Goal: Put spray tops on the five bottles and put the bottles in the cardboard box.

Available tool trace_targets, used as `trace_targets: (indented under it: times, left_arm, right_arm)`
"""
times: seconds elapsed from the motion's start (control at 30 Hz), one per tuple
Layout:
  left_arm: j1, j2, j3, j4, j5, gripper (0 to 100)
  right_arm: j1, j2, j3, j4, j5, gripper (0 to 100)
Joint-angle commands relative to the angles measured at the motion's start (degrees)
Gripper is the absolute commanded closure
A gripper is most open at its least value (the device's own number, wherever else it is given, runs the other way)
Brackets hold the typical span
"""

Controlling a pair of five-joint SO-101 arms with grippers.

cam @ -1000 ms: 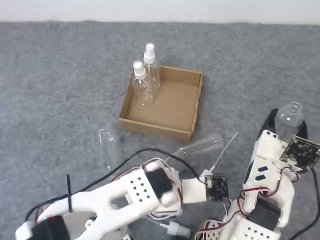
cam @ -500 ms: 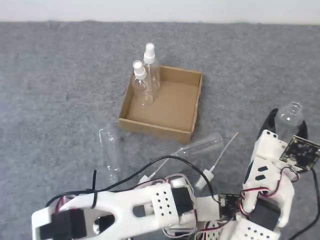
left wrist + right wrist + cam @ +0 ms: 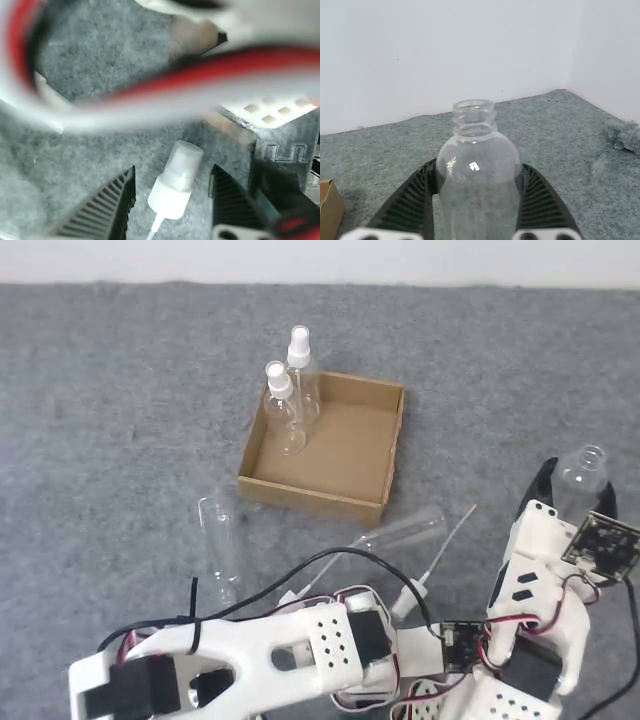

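Right wrist view, right hand [image 3: 477,174] gripping bottle [image 3: 476,160], left hand [image 3: 173,176] open around spray top [image 3: 178,176]

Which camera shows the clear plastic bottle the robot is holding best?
The right wrist view: the clear plastic bottle sits close up in the right gripper. The high view shows its neck and shoulders. The left wrist view faces a white spray top.

Soft, even light all over; faint shadow inside the cardboard box [image 3: 310,496], small glint on the bottle [image 3: 475,185].
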Motion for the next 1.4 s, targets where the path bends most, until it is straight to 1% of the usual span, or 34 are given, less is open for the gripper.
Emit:
trace_targets:
  times: [0.0, 0.13, 0.27, 0.33, 0.4, 0.53, 0.63, 0.83, 0.9, 1.07, 1.2, 1.3, 1.37]
  left_arm:
    - [0.53, 4.13, -1.63, 2.55, 0.53, 79]
    - [0.09, 4.13, -1.80, 2.55, 0.53, 81]
    - [-6.95, 4.13, -2.95, 3.78, -0.44, 81]
    - [-10.02, 4.13, -3.03, 5.01, -3.43, 81]
    - [-10.81, 4.13, -2.77, 6.07, -5.54, 81]
    - [-10.99, 3.69, -4.09, 7.91, -5.54, 81]
    - [-10.99, -0.62, -4.70, 9.58, -5.54, 81]
    - [-11.08, -16.62, -4.35, 16.09, -5.89, 80]
    - [-12.48, -20.66, -4.00, 16.79, -6.15, 80]
    - [-14.68, -22.59, -1.01, 18.46, -14.07, 79]
    - [-15.65, -22.86, 1.54, 18.20, -18.37, 79]
    - [-15.82, -22.86, 4.00, 15.03, -20.66, 79]
    - [-16.88, -22.95, 5.32, 11.78, -20.13, 79]
  right_arm:
    - [-0.48, -0.13, -0.70, -1.01, 0.88, 96.1]
    - [-0.48, -0.13, -0.70, -1.27, 0.97, 96.1]
    - [1.54, -0.48, -0.79, -1.54, 0.97, 96.1]
    - [2.77, -0.57, -0.97, -1.54, 0.88, 96.1]
    - [2.95, -0.66, -0.97, -1.54, 0.88, 96.1]
    - [3.21, -0.48, -1.05, -1.63, 0.88, 96.1]
    - [3.21, -0.40, -0.97, -2.33, 0.88, 96.1]
    - [3.21, -0.13, -0.70, -2.95, 0.88, 96.1]
    - [3.21, -0.13, -0.70, -2.95, 0.88, 96.1]
    - [3.21, -0.13, -0.70, -2.86, 0.88, 96.1]
    - [3.21, -0.13, -0.70, -2.86, 0.88, 96.1]
    - [3.21, -0.13, -0.70, -2.77, 0.88, 96.1]
    - [3.03, -0.13, -0.70, -2.68, 0.88, 96.1]
